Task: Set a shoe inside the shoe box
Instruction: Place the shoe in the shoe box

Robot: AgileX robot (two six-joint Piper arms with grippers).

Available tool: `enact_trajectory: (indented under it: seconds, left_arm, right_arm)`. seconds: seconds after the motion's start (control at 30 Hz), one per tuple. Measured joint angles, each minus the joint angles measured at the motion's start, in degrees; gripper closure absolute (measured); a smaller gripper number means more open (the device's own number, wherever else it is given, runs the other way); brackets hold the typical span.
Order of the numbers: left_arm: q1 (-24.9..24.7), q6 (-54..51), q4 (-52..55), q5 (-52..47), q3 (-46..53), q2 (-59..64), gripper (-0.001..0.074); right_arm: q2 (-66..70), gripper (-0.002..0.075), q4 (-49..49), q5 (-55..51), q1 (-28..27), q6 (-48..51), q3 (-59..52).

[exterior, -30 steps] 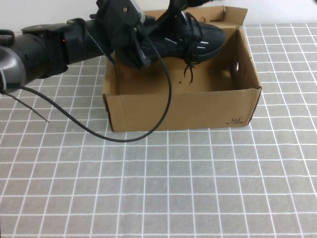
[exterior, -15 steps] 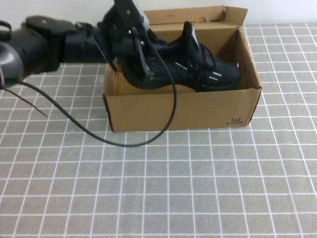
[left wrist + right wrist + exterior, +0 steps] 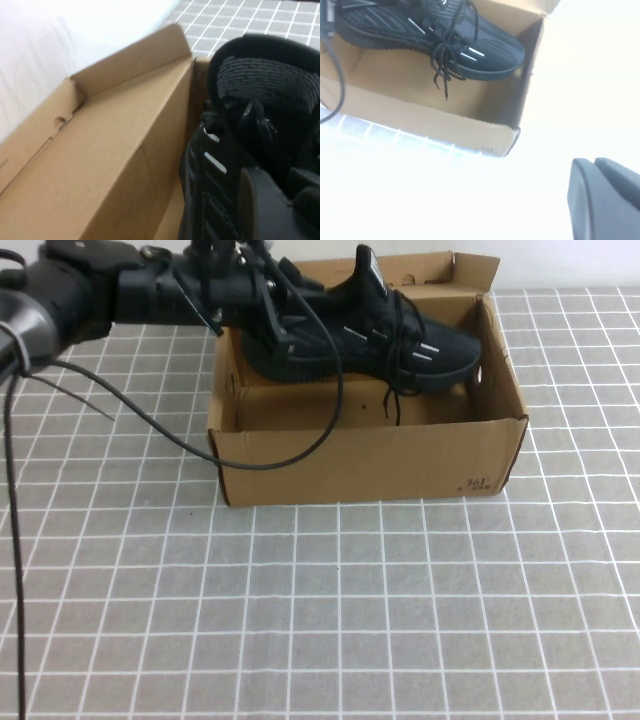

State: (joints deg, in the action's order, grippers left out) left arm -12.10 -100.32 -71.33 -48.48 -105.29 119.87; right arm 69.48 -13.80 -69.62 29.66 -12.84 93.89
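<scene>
Black shoe [image 3: 380, 335] lengthwise over shoe box [image 3: 370, 455], toe rightward, in left gripper [image 3: 262, 302] jaws; right gripper [image 3: 605, 197] jaws closed.

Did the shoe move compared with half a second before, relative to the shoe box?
Yes. The shoe, held at its heel by the left gripper, has risen: its sole is now above the front wall of the shoe box, no longer behind it.

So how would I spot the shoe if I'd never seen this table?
Find the brown cardboard shoe box at the far side of the grey tiled table. The shoe hangs over its open top, gripped at the heel end by the left hand. It is a black knit sneaker with dangling laces and small white dashes.
</scene>
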Motion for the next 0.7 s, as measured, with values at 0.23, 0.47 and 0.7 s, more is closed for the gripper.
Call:
enact_trajectory:
  seconds: [0.23,0.47,0.7]
  left_arm:
    - [0.0,-0.7,0.0,2.2,-1.3,3.8,0.0666]
    - [0.0,-4.8,-3.3,2.6,-1.6,7.2,0.0666]
    - [0.0,-10.1,-8.5,2.6,-1.8,8.6,0.0666]
  right_arm:
    - [-10.3,0.0742,-0.1,1.1,0.0,-3.4,-9.6]
    - [-12.0,0.0742,0.0,1.2,0.0,-4.4,-12.0]
    - [-12.0,0.0742,0.1,1.1,0.0,-4.4,-11.9]
